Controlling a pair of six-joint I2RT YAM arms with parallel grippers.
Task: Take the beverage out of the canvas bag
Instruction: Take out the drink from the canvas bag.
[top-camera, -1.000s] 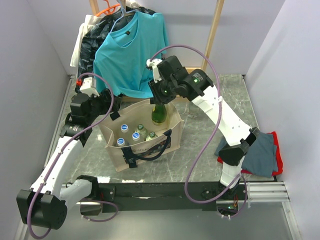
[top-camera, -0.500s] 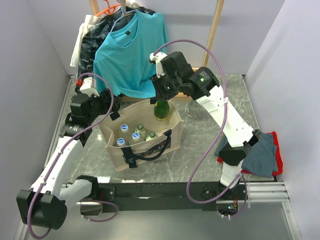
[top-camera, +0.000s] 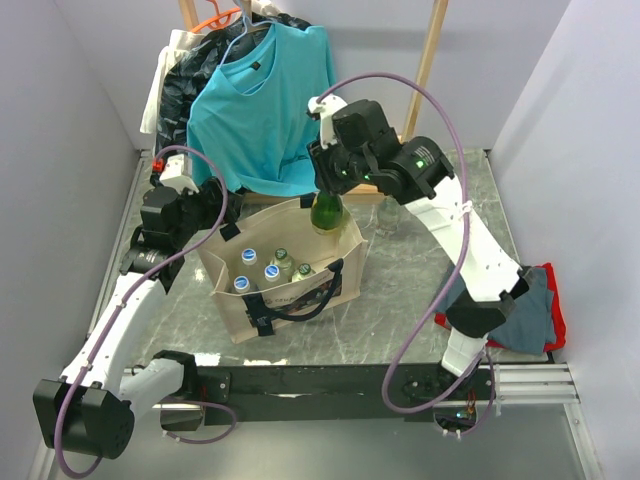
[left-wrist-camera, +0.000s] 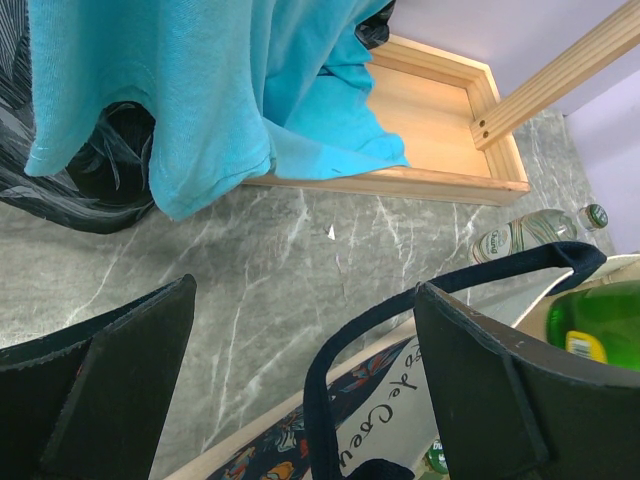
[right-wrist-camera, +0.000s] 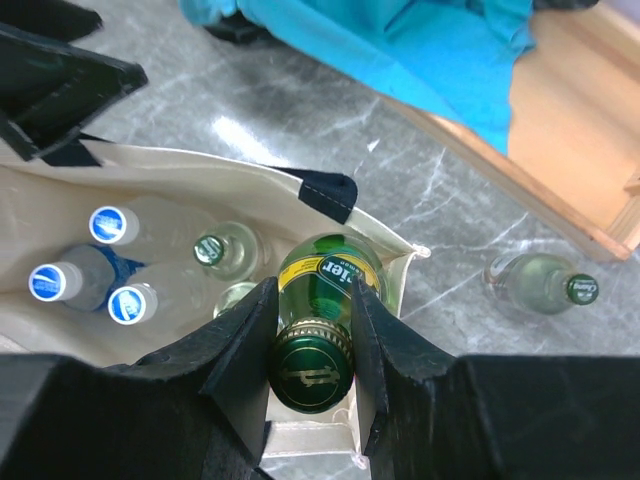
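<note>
The beige canvas bag (top-camera: 300, 305) stands open on the marble table, with several bottles inside. My right gripper (top-camera: 333, 185) is shut on the neck of a green glass bottle (top-camera: 325, 212) and holds it upright over the bag's far right corner, its base still at rim height. In the right wrist view the fingers (right-wrist-camera: 240, 330) clamp just below the green cap (right-wrist-camera: 312, 372), above the bag's wall (right-wrist-camera: 250, 190). My left gripper (top-camera: 218, 215) is open at the bag's far left corner. The bag's black strap (left-wrist-camera: 330, 370) arches between its fingers (left-wrist-camera: 470, 360) without touching them.
Blue-capped bottles (right-wrist-camera: 108, 225) and two clear green-capped ones (right-wrist-camera: 213, 248) stay in the bag. A clear bottle (top-camera: 388, 215) stands on the table right of the bag. A teal shirt (top-camera: 260, 100), a black plastic bag (left-wrist-camera: 90, 170) and a wooden rack base (left-wrist-camera: 420, 130) stand behind. Folded cloths (top-camera: 525, 305) lie at the right edge.
My right gripper has risen and shifted slightly right with the green bottle, drawing it further up out of the bag. The left arm has not moved.
</note>
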